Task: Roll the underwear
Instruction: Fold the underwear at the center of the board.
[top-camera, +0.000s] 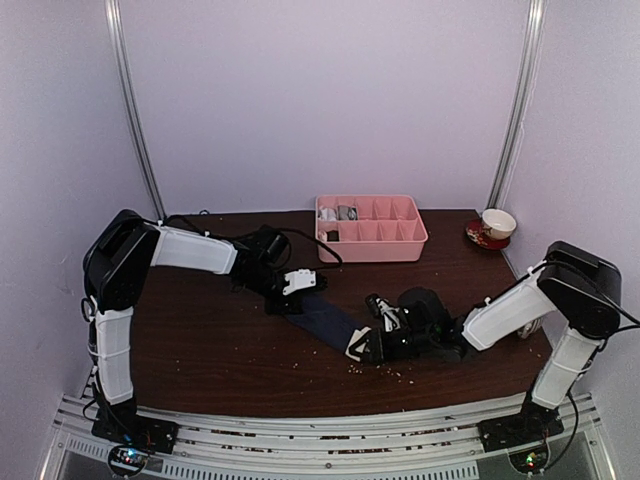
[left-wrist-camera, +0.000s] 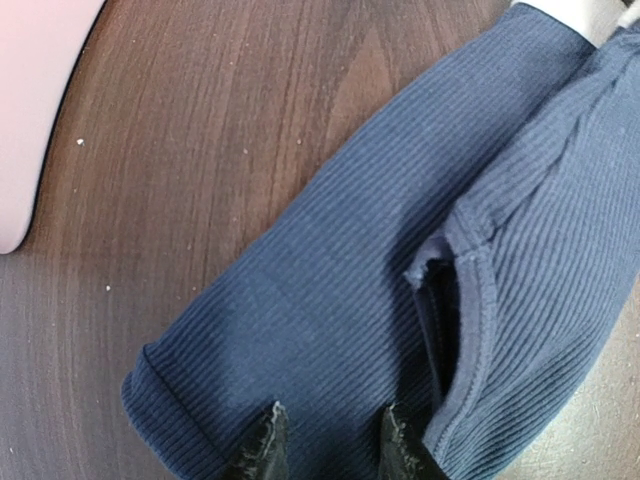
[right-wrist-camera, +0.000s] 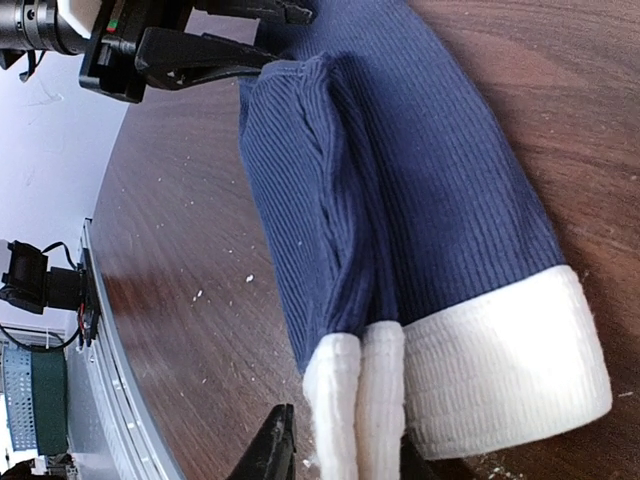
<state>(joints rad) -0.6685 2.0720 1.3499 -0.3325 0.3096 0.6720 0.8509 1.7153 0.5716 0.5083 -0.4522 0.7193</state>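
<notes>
- left fingers (left-wrist-camera: 262, 445) – slightly apart, tips on the leg hem of the navy underwear (top-camera: 325, 318); cannot tell if gripping
- right fingers (right-wrist-camera: 278, 448) straddle its folded white waistband (right-wrist-camera: 500, 370) – hold unclear

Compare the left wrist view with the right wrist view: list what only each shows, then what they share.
Left wrist only: the navy underwear's hemmed leg end and open front seam. Right wrist only: the right gripper's fingers flanking the folded layers of its cream-white waistband, and the table's near edge. Both: the navy ribbed cloth, its waistband, the brown table, and the left gripper at the leg end.
</notes>
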